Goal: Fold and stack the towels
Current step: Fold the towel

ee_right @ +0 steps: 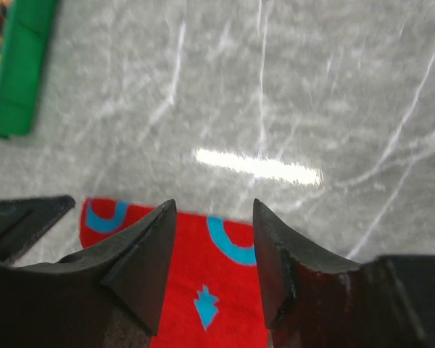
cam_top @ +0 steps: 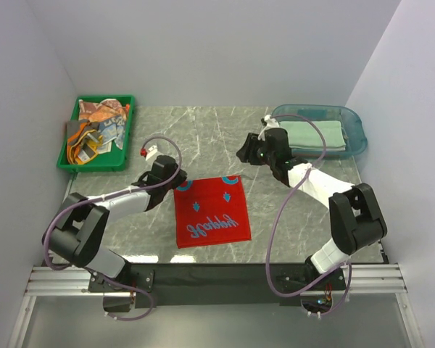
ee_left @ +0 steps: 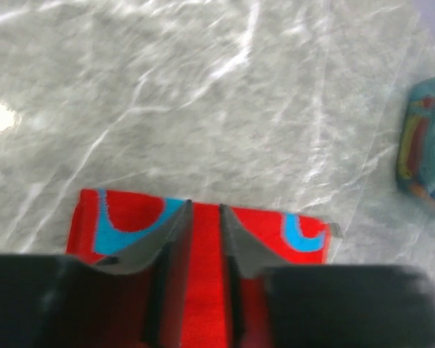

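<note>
1. The marbled grey table carried everything, with both arms reaching in from its near edge.
2. At the far right corner we saw the clear blue tub with a folded sage green towel lying flat inside it.
3. At the far left stood the green tray, holding crumpled towels in orange, grey and tan, not yet folded.
4. The red towel lay spread flat in the middle of the table, nearer the front edge, blue lettering up. We judged it light, soft and limp. It would sag and drape if lifted at one point. The two far corners looked like the best places to pinch, so that the far edge could be brought over to the near edge evenly.
5. The left gripper sat low over the towel's far edge near the left corner. Its jaws were apart by a narrow slot, red cloth showed flat through the gap, and we saw nothing pinched.
6. The right gripper hovered above the far edge near the right corner, jaws plainly apart and empty.
</note>
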You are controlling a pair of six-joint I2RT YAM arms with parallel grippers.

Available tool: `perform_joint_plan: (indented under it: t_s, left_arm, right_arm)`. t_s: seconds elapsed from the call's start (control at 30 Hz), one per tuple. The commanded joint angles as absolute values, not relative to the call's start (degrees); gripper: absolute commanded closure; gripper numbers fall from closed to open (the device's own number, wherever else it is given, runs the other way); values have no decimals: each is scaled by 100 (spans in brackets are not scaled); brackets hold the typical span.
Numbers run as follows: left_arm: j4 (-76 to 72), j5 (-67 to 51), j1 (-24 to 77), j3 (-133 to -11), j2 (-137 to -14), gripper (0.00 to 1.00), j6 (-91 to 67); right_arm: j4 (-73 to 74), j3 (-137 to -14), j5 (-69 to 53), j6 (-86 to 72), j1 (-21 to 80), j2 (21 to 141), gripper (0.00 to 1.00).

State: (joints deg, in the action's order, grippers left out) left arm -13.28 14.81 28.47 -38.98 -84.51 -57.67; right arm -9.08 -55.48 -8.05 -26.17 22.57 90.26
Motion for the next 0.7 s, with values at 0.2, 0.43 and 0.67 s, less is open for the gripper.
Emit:
perform_joint_plan:
  t_s: [0.2,0.43,0.67]
  left_arm:
    - [-1028,1503,2821,-3622,-8965,91,-5880]
    - [-1002,1494,2804,-3551,-9114,89,-5801]
    - [-1011,1441,2812,-3533,-9263,89,-5766]
  right_arm:
    - [-299,-5484,-1169,-2084,2268,9149,47]
    - [1062,-6520,-1222,-784,2390,9746,45]
    - [2372,-7742,-1081,201,2794,10695,45]
